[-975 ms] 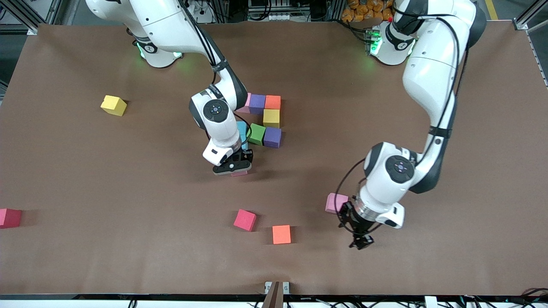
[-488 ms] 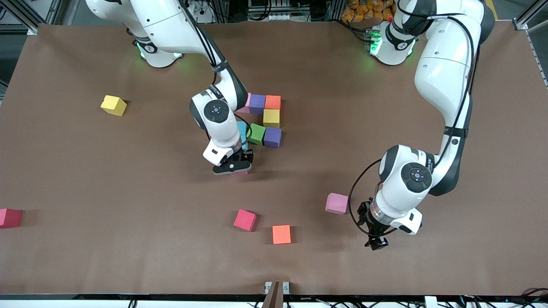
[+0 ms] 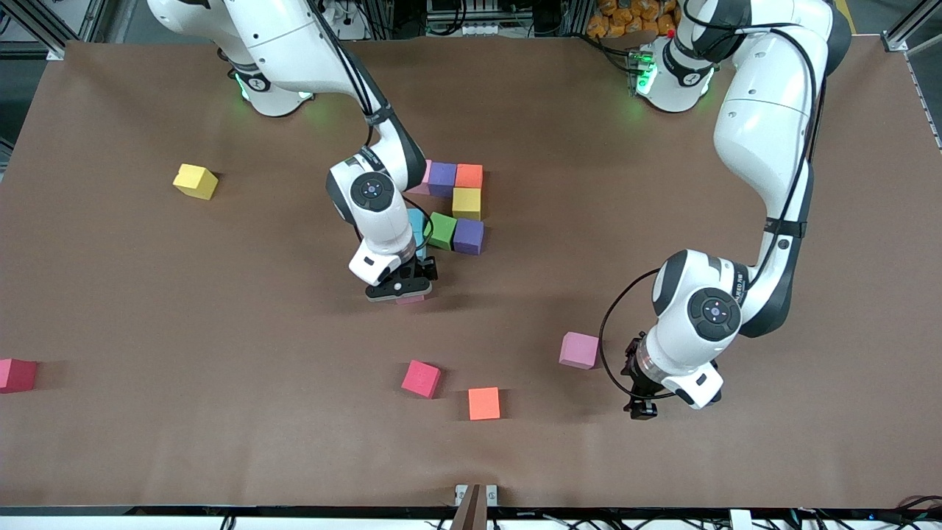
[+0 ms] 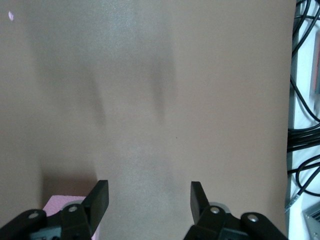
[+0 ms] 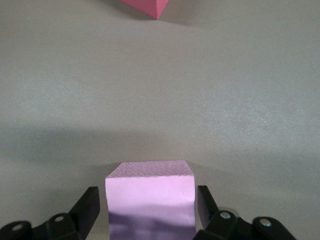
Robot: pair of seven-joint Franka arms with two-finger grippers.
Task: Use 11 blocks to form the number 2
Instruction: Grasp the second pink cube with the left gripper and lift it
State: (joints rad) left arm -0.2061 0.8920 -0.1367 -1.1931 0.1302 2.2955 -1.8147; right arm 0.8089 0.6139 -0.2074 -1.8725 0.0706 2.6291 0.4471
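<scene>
Item: the blocks, part-built figure 2, with clock positions read on the front view and twelve toward the arm bases. The cluster sits at mid-counter: a pink block (image 3: 422,177), purple block (image 3: 442,178) and orange block (image 3: 469,175) form the top row. A yellow block (image 3: 466,202) lies at the orange one's six o'clock, and under it a second purple block (image 3: 468,235), green block (image 3: 442,230) and blue block (image 3: 416,221) run toward nine. The right gripper (image 3: 401,288) stands low at the blue block's six o'clock. Its jaws have just spread from a clamp and now straddle a pale pink block (image 5: 149,192) that rests on the counter (image 3: 221,294), with a slight gap on each side. Judged from this, the block is released at the start of the bottom stroke, and the arm must lift clear without nudging it. The left gripper (image 3: 639,405) has drawn off toward four o'clock of a loose pink block (image 3: 579,350). Its jaws are partly open and hold nothing, with the block's corner just beside one finger. Loose stock: red block (image 3: 421,378), second orange block (image 3: 483,403), second yellow block (image 3: 195,181), and dark red block (image 3: 16,374) at the counter's edge. The bottom row probably needs further blocks.
</scene>
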